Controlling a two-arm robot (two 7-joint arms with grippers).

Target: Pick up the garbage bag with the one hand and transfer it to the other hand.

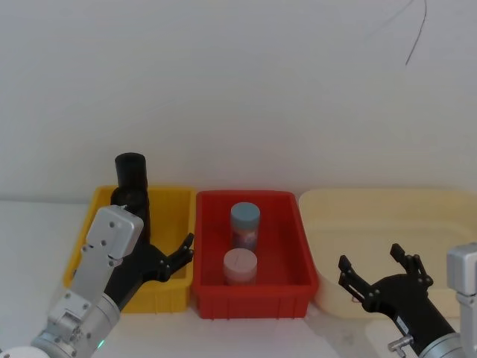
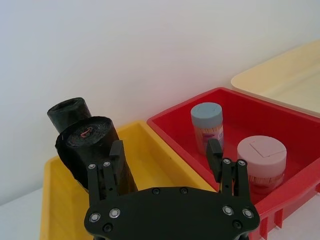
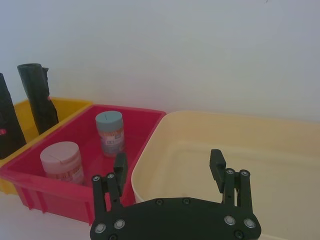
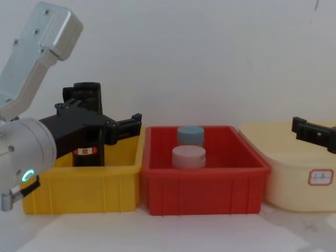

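Two black rolls stand upright in the yellow bin (image 1: 173,195). The garbage bag (image 4: 87,151) shows its red-and-white band low down in the chest view. In the left wrist view the nearer roll (image 2: 86,137) is just outside one finger, with the other roll (image 2: 66,110) behind it. My left gripper (image 1: 181,252), on the arm with the green light, hangs open over the bin's right half, beside the rolls and holding nothing. Over the table in front of the cream tub, my right gripper (image 1: 370,257) is open and holds nothing.
A red bin (image 1: 291,224) in the middle holds a blue-lidded jar (image 1: 245,220) and a pink-lidded jar (image 1: 240,265). A large cream tub (image 1: 387,201) stands at the right. A white wall rises close behind the bins.
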